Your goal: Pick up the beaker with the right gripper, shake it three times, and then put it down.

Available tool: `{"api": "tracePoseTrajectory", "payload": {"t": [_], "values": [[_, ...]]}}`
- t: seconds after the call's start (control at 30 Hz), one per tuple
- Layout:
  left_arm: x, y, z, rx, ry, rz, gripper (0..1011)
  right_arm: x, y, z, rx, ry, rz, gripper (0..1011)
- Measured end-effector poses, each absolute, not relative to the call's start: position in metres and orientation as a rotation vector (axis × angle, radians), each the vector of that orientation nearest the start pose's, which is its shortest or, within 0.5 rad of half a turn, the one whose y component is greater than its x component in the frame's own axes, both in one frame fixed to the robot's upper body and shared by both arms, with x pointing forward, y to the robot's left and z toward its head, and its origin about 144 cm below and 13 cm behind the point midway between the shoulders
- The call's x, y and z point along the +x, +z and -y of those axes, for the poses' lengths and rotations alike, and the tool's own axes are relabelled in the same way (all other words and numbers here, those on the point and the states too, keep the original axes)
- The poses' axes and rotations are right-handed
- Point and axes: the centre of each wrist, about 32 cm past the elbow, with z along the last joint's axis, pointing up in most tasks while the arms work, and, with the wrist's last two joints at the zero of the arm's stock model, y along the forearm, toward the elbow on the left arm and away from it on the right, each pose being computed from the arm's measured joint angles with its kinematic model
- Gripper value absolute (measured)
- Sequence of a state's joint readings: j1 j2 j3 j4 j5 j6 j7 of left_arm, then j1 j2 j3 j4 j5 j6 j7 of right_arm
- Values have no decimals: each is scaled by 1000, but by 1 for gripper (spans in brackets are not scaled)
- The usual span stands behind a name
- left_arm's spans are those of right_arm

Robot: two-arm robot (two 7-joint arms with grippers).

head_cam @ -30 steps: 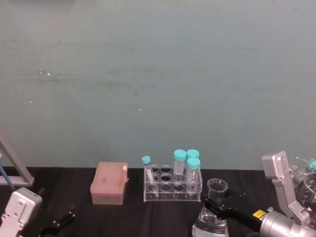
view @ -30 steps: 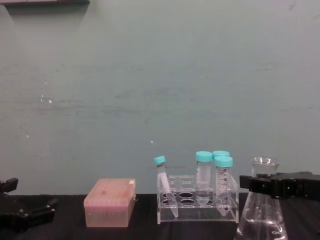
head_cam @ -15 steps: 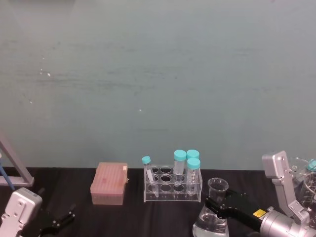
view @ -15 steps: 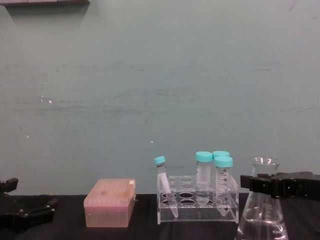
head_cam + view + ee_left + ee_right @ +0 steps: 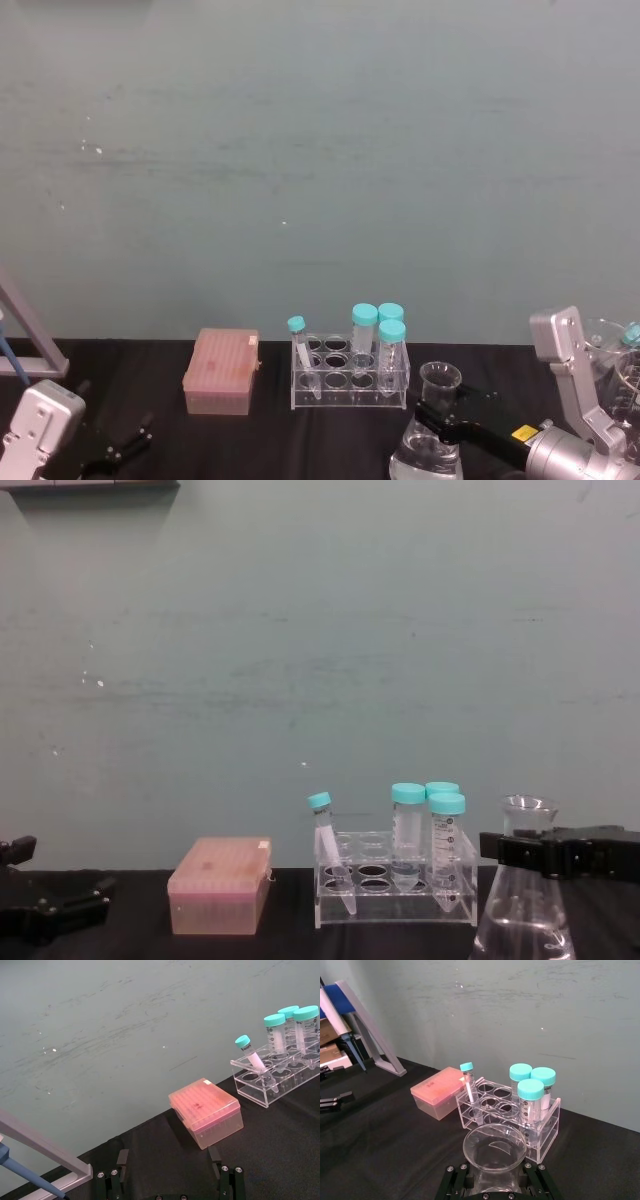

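Black table (image 5: 330, 440); right gripper (image 5: 515, 852) seemingly clamps beaker (image 5: 524, 920).

Beaker (image 5: 432, 430): clear glass conical flask, upright, part-filled with clear liquid (flared rim open), neck clamped in right gripper (image 5: 437, 420), at 5 o'clock of head view.

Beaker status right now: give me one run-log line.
right gripper: shut on beaker neck | beaker: upright, liquid inside, right of tube rack | left gripper: parked at left, open

Silver arm links, black end effectors, yellow label right.
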State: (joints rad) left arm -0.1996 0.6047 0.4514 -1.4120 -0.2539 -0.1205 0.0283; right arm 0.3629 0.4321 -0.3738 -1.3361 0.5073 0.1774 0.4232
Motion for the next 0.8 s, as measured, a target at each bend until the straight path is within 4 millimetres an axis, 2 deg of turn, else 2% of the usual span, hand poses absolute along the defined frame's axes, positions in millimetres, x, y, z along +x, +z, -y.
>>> {"api": "tracePoseTrajectory", "payload": {"t": [0.5,0.57,0.8], "values": [[489,1140,-310,304,1248,285,1000,545,1182,278,-134,-918,-147,453],[489,1140,-310,305,1248,285,1000,545,1183,278,-133,-917,-146,482],[489,1140,-310,304,1248,285,1000,545,1183,278,-133,-917,-146,715]]}}
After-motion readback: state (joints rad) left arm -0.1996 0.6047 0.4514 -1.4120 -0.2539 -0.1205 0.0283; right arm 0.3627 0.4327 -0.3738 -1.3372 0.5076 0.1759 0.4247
